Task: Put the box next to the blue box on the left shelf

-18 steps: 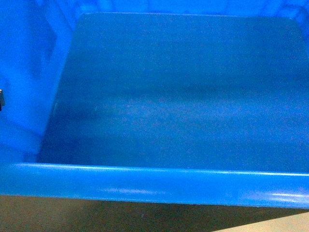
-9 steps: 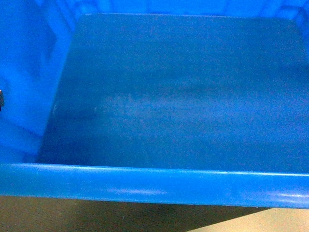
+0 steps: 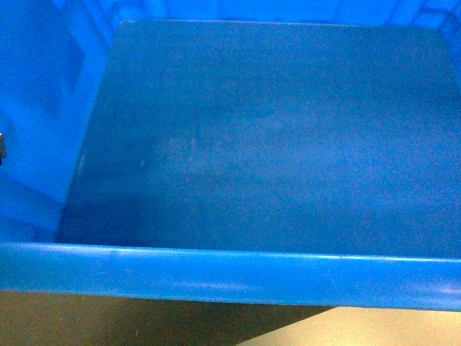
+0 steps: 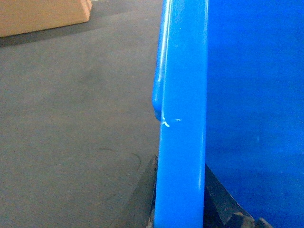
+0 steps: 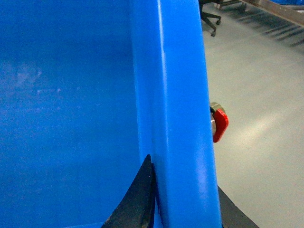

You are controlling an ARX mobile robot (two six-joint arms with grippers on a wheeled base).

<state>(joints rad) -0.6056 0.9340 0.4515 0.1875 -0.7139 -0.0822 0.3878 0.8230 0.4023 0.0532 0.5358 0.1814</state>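
Grey floor [image 4: 71,118] lies under the box [image 3: 259,144] — left hand [image 4: 183,209] and right hand [image 5: 183,204] each clamp its rim.

The large rectangular bright blue plastic crate [image 3: 238,137] fills the head view, open side up and nothing inside, its darker flat floor framed by glossy walls and a thick rounded near rim, raised clear of the grey floor below, its side rims upright in both wrist views.
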